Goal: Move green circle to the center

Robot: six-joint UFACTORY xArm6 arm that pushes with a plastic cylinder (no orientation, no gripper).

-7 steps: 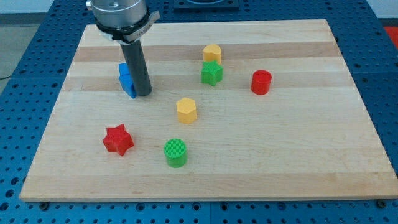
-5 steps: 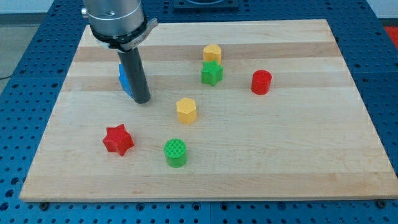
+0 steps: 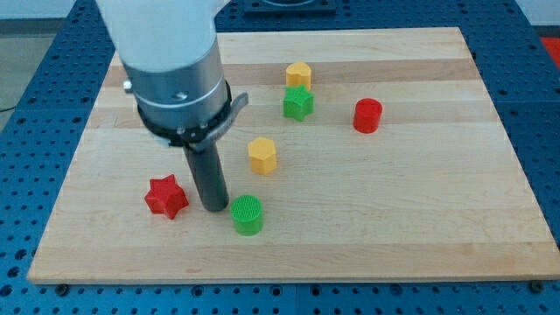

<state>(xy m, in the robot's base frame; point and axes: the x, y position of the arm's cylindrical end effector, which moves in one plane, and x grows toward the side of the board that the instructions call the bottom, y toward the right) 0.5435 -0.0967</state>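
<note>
Tip: my tip (image 3: 213,207), the bottom end of the straight dark rod, is down on the pale wooden board (image 3: 420,210), sitting in the gap between two blocks near the view's bottom left.
Green circle: the green round plastic block (image 3: 247,214) with the ribbed top is just beside the tip on the view's right and a touch lower; honestly can't tell if they're touching or a hair apart. It's below and left of the board's middle.
Red star: the red star-shaped block (image 3: 166,196) is near the tip on the view's left, clearly apart from it.
Fingers: none on this rig, just the bare rod, so nothing opens or closes and it has hold of nothing.
Arm: the grey cylinder body (image 3: 178,83) looms over the board's left half and hides whatever sits behind it.
Yellow block, centre: a yellow hexagon-ish block (image 3: 262,154) is up and right of the tip, roughly mid-board.
Top pair: a green star-shaped block (image 3: 297,102) with a second yellow block (image 3: 298,75) just above it, very close or touching.
Red cylinder: a red round block (image 3: 367,115) stands alone toward the view's right.
Surroundings: blue perforated table (image 3: 35,105) all round the board.
</note>
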